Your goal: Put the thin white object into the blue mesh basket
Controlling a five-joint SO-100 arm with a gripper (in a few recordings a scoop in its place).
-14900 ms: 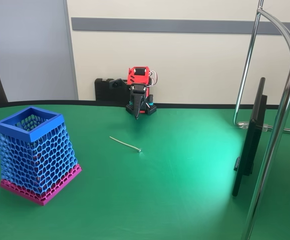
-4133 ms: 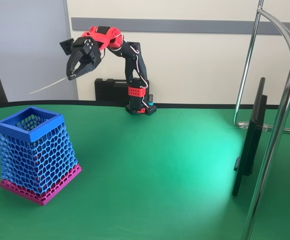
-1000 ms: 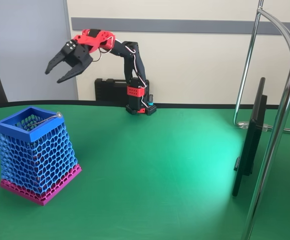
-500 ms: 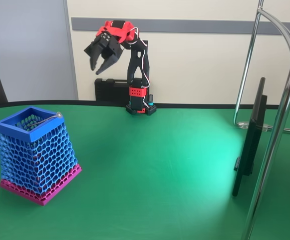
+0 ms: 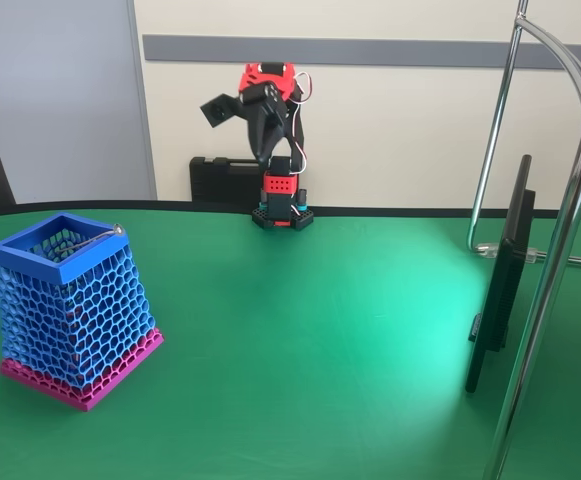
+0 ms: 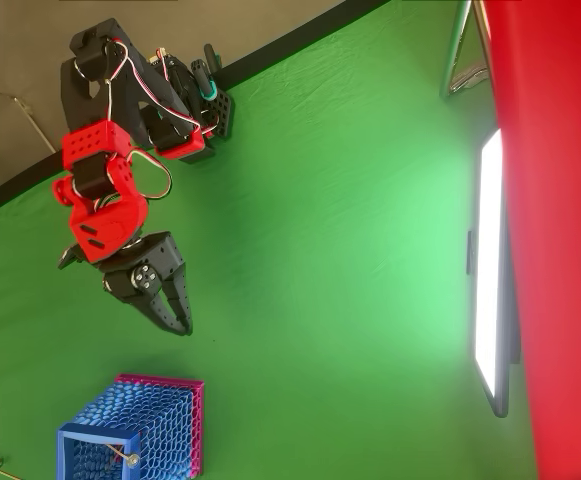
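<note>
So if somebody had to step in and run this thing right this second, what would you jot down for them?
Gripper: raised above the table, away from the basket, holding nothing. In the overhead view its fingers look close together; whether it is fully shut is hard to tell.
Thin white object: inside the blue mesh basket, leaning, its rounded tip poking up at the rim's corner.
Basket: upright on the green table, at the left in the fixed view.
Done: the stick is in the basket and let go.
Left: probably nothing but parking the arm.
</note>
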